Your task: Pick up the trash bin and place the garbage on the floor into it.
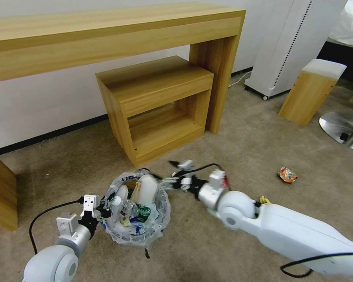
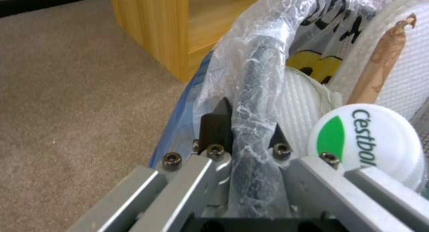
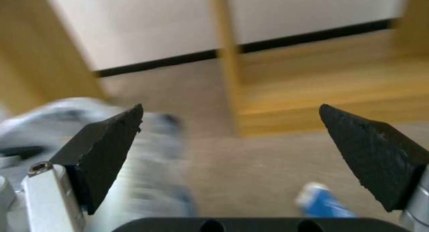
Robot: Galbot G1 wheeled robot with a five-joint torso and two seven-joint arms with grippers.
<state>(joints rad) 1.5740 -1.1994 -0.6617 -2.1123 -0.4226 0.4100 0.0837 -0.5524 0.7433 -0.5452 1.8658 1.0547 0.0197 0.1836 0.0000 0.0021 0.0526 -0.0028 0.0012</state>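
The trash bin [image 1: 161, 219], a small round bin lined with a clear crinkly bag, stands on the carpet in front of me. It holds white slippers [image 1: 147, 188], a green-labelled bottle [image 1: 142, 212] and other litter. My left gripper [image 1: 102, 206] is shut on the bin's bag-covered rim [image 2: 254, 91]. In the left wrist view its fingers [image 2: 215, 123] pinch that rim beside a white bottle cap [image 2: 366, 141]. My right gripper [image 1: 177, 177] hangs open just right of the bin with nothing between its fingertips [image 3: 112, 138]. A crushed red wrapper [image 1: 287, 174] lies on the floor to the right. A small blue piece [image 3: 319, 200] lies under the right gripper.
A low wooden cabinet [image 1: 157, 105] stands under a long wooden desk [image 1: 106, 31] right behind the bin. A white appliance [image 1: 290, 43], a wooden stool [image 1: 312, 90] and a metal chair base [image 1: 343, 129] are at the right. A yellow scrap [image 1: 264, 200] lies by my right arm.
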